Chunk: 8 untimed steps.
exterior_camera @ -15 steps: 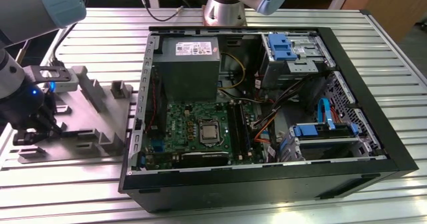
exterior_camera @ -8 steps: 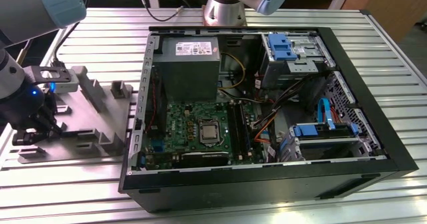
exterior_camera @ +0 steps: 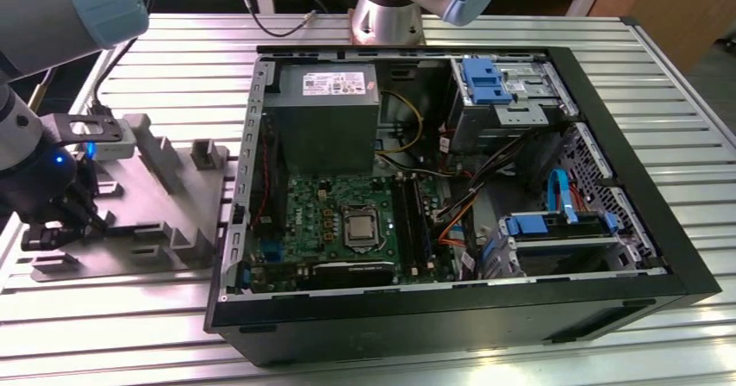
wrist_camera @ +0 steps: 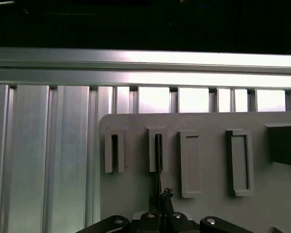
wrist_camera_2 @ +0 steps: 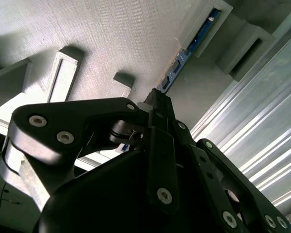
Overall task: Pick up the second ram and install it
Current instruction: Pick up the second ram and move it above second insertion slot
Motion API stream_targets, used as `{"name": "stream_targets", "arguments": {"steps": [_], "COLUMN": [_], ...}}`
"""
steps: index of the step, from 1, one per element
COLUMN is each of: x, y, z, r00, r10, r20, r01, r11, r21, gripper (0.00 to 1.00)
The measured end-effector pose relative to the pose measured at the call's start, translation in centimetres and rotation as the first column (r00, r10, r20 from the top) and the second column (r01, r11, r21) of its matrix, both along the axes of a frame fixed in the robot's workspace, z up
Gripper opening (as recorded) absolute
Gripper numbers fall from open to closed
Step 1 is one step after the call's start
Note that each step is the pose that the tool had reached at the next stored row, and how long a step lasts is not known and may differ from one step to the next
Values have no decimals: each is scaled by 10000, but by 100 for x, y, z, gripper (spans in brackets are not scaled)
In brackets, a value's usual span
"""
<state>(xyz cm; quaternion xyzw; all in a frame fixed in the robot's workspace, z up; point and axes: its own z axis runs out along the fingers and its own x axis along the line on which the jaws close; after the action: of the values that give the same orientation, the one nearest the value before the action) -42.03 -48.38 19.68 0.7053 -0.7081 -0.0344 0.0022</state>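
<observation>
At the exterior view's left, we see the gripper (exterior_camera: 54, 233) low over the grey holder plate (exterior_camera: 161, 222), well apart from the open computer case (exterior_camera: 678, 265). Its fingers are drawn narrow and pinch one end of the second ram (wrist_camera_2: 186, 51). The ram stands on edge in a raised slot of the plate, with further raised slots on both sides of it. Bare slatted aluminium table (exterior_camera: 172, 50) lies open beyond the plate's edge. The case's memory slots (exterior_camera: 411, 218) sit beside the processor.
</observation>
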Motion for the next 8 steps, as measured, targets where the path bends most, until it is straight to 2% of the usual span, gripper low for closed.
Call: {"name": "stream_targets", "arguments": {"steps": [8], "x": [0], "y": [0], "z": [101], "r00": [10000], "r10": [-13], "r20": [1], "r01": [13], "r11": [10000], "r21": [0], "gripper": [12]}}
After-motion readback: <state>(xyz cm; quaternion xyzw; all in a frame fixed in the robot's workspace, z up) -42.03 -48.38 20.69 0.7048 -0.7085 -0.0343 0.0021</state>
